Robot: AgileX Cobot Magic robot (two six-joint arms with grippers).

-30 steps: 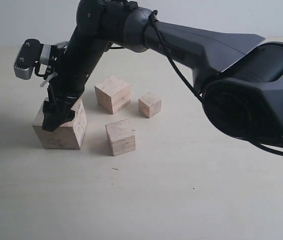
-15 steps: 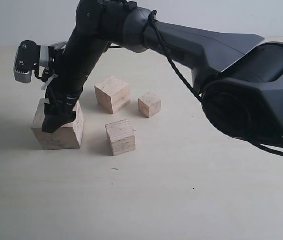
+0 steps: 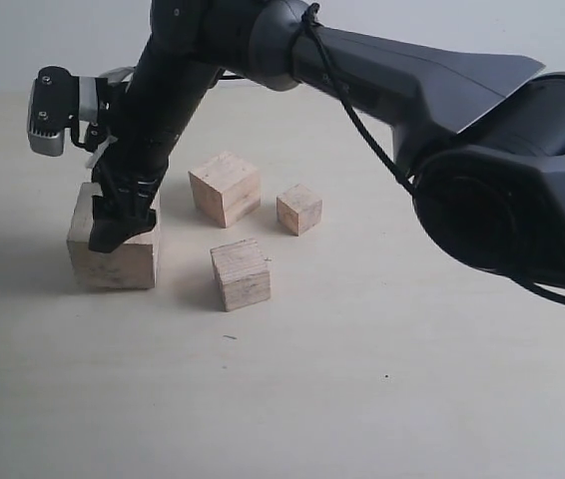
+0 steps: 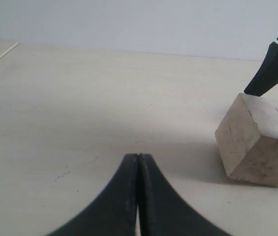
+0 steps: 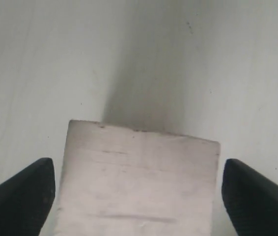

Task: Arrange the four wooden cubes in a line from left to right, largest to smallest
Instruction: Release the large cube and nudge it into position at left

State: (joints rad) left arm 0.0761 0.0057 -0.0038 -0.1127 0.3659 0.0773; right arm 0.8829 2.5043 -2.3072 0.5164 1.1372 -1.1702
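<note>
The right fingers point(image 3: 118, 230) are open around the big cube point(image 3: 113, 267), not pressed on its sides, and the block sits flat on the counter point(image 3: 382, 399) between them. In the right wrist view the two tips flank the cube's top face closely, with a narrow gap on either side.

Over the last second the wrist has twisted and carried the cube with it. A second ago the cube stood cornerwise, showing two side faces; now it shows one face squarely. It has also slid slightly away from the other blocks. The largest piece is therefore squared up at what should be the left end of the row. I judge this step not quite finished, with some more adjusting probably left to do.

The other three have not moved and lie well apart from the right fingers, on the side the arm reaches in from. The second cube point(image 3: 225, 188) is nearest, the small cube point(image 3: 299, 209) is beyond it, and the third cube point(image 3: 241, 273) is close to those two. They form a loose cluster rather than a line, so most of the task is left.

The left fingers point(image 4: 124, 206) are clenched together on nothing, well above bare counter, with the big cube a short way ahead and off to one side of them.
</note>
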